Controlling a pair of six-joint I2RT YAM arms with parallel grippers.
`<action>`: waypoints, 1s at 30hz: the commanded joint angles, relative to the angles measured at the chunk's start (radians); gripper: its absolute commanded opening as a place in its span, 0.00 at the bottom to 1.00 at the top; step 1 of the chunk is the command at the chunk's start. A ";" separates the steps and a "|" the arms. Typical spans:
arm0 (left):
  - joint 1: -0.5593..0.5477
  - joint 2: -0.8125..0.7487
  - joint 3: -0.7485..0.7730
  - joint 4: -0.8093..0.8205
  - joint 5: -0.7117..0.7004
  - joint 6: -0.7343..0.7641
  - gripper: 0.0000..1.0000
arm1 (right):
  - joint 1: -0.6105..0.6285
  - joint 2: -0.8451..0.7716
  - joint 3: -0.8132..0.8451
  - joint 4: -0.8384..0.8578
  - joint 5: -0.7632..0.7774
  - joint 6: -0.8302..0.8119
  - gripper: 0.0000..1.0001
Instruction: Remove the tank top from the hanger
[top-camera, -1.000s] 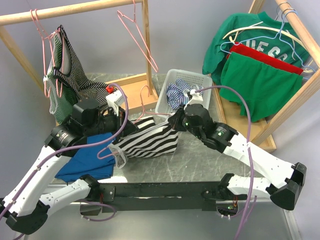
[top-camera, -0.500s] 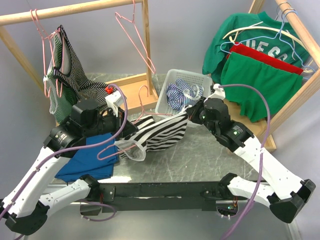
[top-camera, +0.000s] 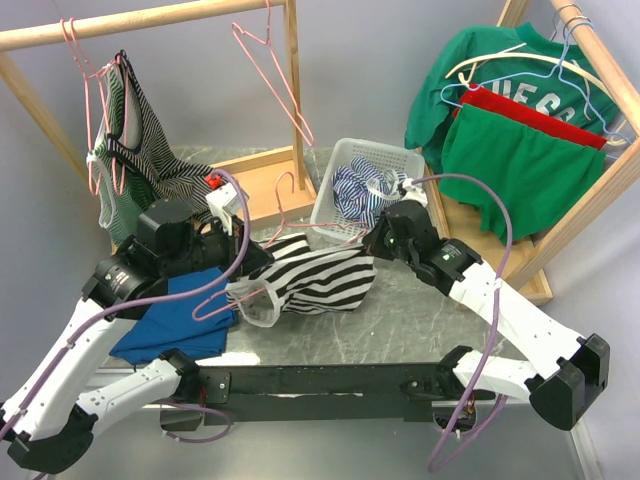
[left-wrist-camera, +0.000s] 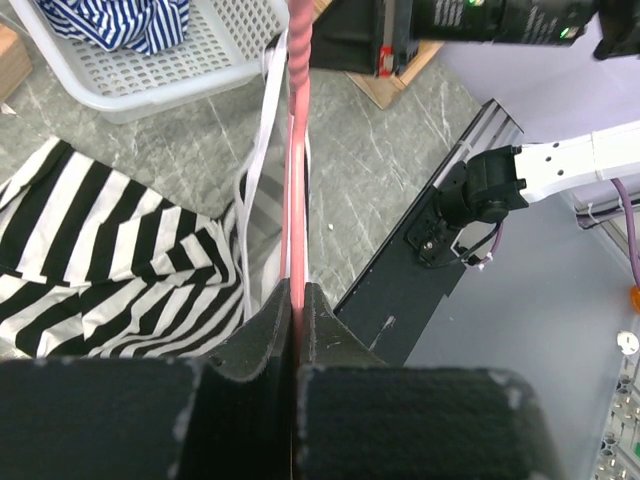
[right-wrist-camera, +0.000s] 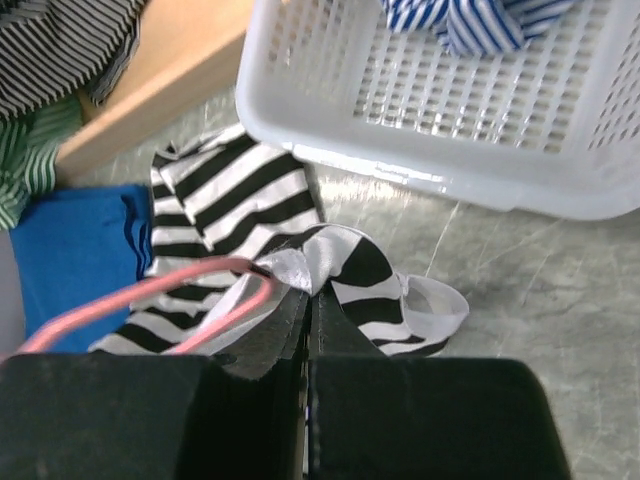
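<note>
From above, the tank top (top-camera: 320, 280) hangs above the table (top-camera: 420, 320) between the two arms, just near of the white basket (top-camera: 330, 205) and right of a blue cloth (top-camera: 175, 315). How the claws grip shows only in the wrist views. The left gripper (left-wrist-camera: 297, 300) is clamped narrow on the thin pink wire of the hanger (left-wrist-camera: 298, 150), with a white strap running alongside the wire. The right gripper (right-wrist-camera: 308, 305) is pinched tight on a bunched fold of the top's fabric. The top is soft knit in broad black and white stripes with white edging, the basket is rigid perforated plastic, and the table is grey and marbled. Half a second ago the right claw was farther off, by the basket, pulling the cloth taut; now it has come back nearer and the cloth hangs slacker, while the left arm has hardly shifted
</note>
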 joint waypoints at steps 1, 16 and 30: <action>0.001 -0.047 0.003 0.043 0.001 -0.004 0.01 | -0.002 -0.030 -0.064 0.022 -0.002 0.014 0.00; 0.003 0.061 -0.043 0.071 -0.052 -0.030 0.01 | 0.424 -0.067 0.026 0.046 0.062 0.006 0.36; -0.062 0.139 -0.086 0.088 0.063 -0.027 0.01 | 0.455 -0.092 0.168 0.160 0.183 -0.189 0.49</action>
